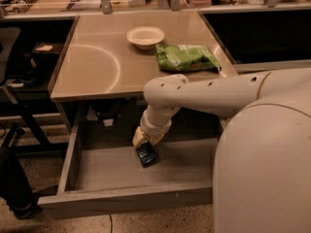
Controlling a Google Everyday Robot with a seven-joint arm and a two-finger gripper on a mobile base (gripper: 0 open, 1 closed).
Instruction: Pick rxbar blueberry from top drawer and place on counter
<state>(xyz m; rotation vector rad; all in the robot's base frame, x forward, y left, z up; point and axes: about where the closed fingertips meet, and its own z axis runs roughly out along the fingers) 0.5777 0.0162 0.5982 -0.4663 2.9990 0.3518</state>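
Arm bent down, gripper low in the drawer

The white arm (214, 93) reaches leftward from the robot's rounded body (265, 164) at the right, level with the front edge of the surface (97, 67). It turns sharply at a joint (163, 91) and drops through a ribbed wrist (155, 123). The gripper (144, 143) hangs below that edge, inside the open top drawer (126, 198), pointing down and a little to the left. Its pale fingers (139, 138) are closed on the upper end of the tilted rxbar blueberry (147, 155).
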